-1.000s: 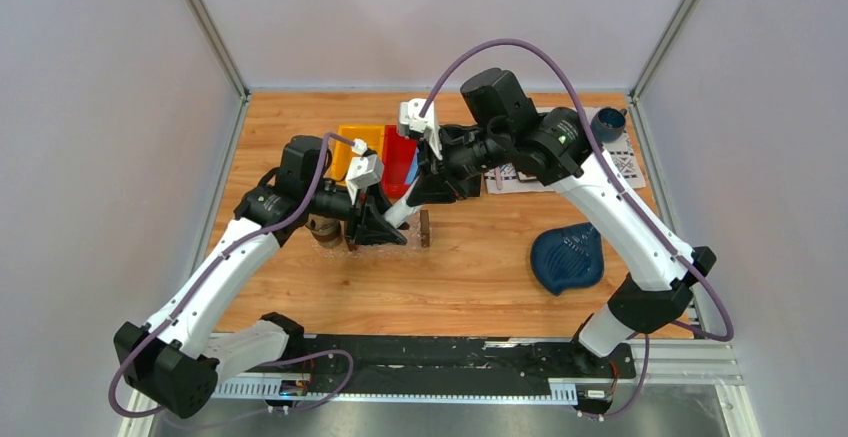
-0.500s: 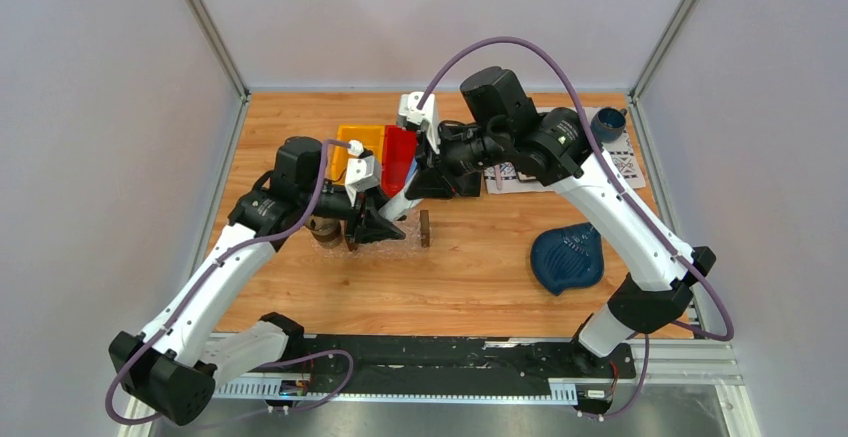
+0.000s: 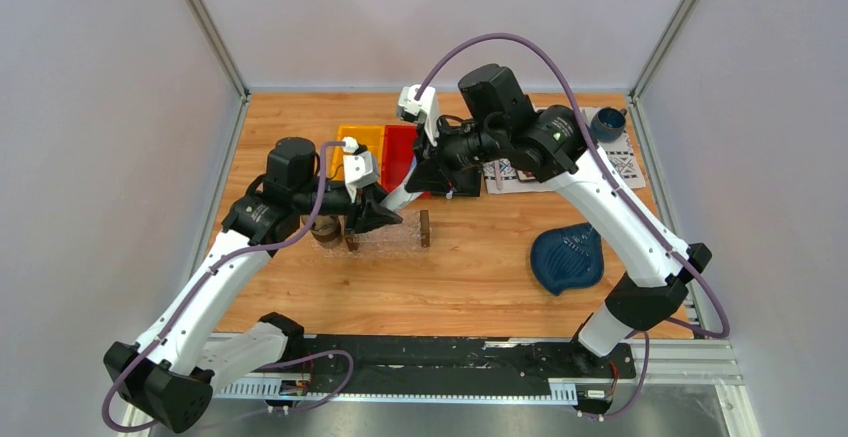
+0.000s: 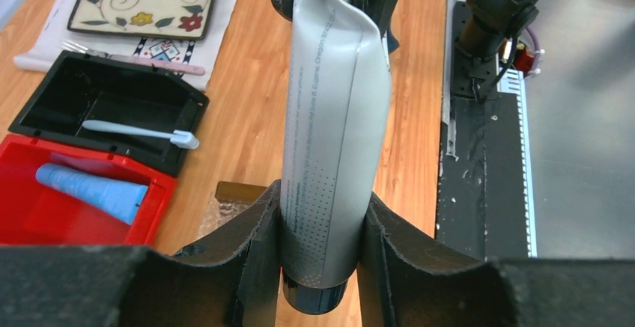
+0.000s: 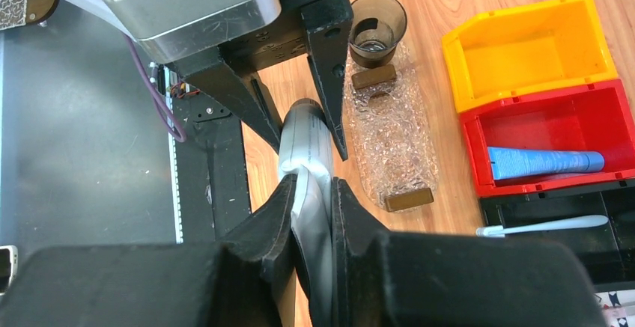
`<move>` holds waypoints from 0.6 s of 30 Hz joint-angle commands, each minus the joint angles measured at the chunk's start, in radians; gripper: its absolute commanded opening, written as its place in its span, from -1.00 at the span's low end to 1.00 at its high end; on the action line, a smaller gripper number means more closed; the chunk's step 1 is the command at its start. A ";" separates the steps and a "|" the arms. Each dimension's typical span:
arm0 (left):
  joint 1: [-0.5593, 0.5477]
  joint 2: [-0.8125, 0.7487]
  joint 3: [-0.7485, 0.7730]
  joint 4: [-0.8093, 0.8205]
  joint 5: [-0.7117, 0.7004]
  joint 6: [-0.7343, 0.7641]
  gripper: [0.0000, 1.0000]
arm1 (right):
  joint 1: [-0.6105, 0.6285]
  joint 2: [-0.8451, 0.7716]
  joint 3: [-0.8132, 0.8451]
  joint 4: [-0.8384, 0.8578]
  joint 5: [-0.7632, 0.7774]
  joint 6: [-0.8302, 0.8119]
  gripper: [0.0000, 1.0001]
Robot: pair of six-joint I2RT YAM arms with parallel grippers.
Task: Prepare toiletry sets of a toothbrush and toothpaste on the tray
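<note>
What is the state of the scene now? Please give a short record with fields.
left gripper: shut on the grey tube, at its cap end
right gripper: shut on the same tube, at its crimped end
blue tube: lying in the red bin
toothbrush: leaning in the black bin
tray: on the table, nothing in it

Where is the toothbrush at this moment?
In the left wrist view, the toothbrush leans in the black bin at the left, beside the red bin that holds the blue tube.
</note>
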State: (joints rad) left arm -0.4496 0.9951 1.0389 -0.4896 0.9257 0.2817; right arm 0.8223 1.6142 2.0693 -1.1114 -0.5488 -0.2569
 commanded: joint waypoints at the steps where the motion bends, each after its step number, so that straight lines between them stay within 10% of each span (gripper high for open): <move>1: -0.004 -0.015 0.013 0.071 0.002 -0.016 -0.86 | -0.017 0.032 0.032 0.035 0.076 0.028 -1.00; 10: -0.004 -0.029 0.006 0.080 0.027 -0.038 -1.00 | -0.018 -0.002 0.020 0.042 0.104 0.004 0.07; 18: -0.004 -0.027 -0.004 0.100 0.071 -0.068 -1.00 | -0.020 -0.030 -0.009 0.030 0.064 -0.022 0.12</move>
State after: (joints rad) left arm -0.4500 0.9939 1.0264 -0.4709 0.9150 0.2363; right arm 0.8082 1.6196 2.0697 -1.1015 -0.4835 -0.2478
